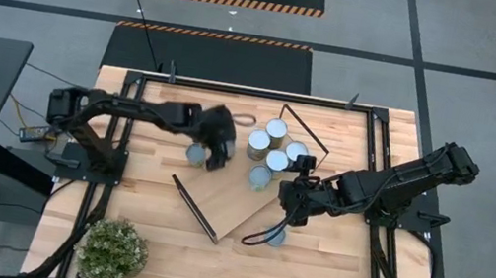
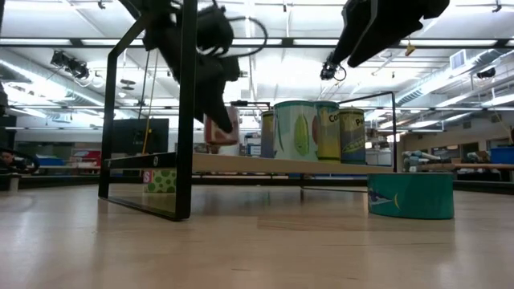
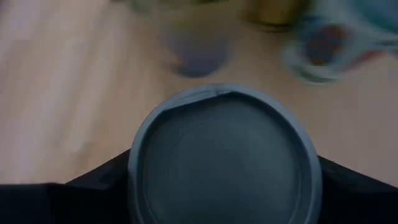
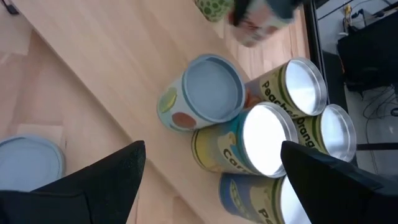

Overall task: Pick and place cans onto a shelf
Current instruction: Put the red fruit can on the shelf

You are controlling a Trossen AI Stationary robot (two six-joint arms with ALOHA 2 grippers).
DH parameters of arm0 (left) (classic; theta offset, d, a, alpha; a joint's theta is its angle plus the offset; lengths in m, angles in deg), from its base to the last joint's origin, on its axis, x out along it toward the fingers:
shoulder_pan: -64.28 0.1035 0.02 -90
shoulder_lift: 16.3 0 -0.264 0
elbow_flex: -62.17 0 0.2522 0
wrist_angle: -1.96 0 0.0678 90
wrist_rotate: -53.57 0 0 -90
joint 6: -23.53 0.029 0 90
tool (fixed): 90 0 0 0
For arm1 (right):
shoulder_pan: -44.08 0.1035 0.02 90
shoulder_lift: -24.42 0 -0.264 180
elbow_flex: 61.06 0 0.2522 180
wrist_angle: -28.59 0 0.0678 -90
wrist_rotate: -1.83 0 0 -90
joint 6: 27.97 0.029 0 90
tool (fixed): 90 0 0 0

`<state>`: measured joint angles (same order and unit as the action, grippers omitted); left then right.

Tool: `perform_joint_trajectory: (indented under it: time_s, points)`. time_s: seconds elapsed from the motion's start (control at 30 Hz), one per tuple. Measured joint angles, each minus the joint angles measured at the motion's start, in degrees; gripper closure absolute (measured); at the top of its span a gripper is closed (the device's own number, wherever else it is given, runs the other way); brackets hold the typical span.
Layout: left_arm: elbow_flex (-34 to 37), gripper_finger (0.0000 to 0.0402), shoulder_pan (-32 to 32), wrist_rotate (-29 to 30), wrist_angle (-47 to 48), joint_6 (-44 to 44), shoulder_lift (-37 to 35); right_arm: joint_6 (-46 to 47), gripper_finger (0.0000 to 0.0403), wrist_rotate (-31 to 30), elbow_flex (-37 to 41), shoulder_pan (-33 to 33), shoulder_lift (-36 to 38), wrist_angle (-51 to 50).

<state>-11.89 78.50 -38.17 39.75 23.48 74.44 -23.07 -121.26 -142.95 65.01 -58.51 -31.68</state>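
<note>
The shelf (image 1: pixel 220 190) lies slantwise in the middle of the table, its board (image 2: pixel 281 164) raised on black frames. Several cans (image 1: pixel 271 153) stand upright close together on its far end (image 2: pixel 309 128); they also show in the right wrist view (image 4: pixel 261 137). My left gripper (image 1: pixel 218 149) is shut on a can with a pale round top (image 3: pixel 224 162), held above the shelf's left part (image 2: pixel 222 127). My right gripper (image 1: pixel 291 194) is open and empty, above the board just near of the standing cans (image 4: pixel 211 165). My left gripper pinches the can between its two fingers, one on each side of the wall just below the top rim (image 3: pixel 134 168). The fingers come from above, slanting. The can hangs about upright, top up, clear of the board (image 2: pixel 222 127).
A flat teal can (image 1: pixel 275 235) stands on the table near the shelf's right edge (image 2: pixel 409 197). Another can with a green label (image 1: pixel 196 154) stands on the table left of the shelf (image 2: pixel 161 181). A potted plant (image 1: pixel 113 251) is at the near left.
</note>
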Motion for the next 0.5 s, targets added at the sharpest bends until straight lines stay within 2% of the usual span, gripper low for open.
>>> perform_joint_trajectory:
  time_s: [0.23, 0.5]
  points:
    - [0.0, 0.0102, -9.6, 1.5, -0.5, -6.3, 0.0, -0.3, 0.0021, -0.3, 0.0, -0.5, 0.0, 0.0]
    - [-0.2, 0.0102, -16.4, 4.4, -4.9, -11.6, 0.0, -0.9, 0.0021, -0.3, 0.0, -0.5, 0.0, 0.8]
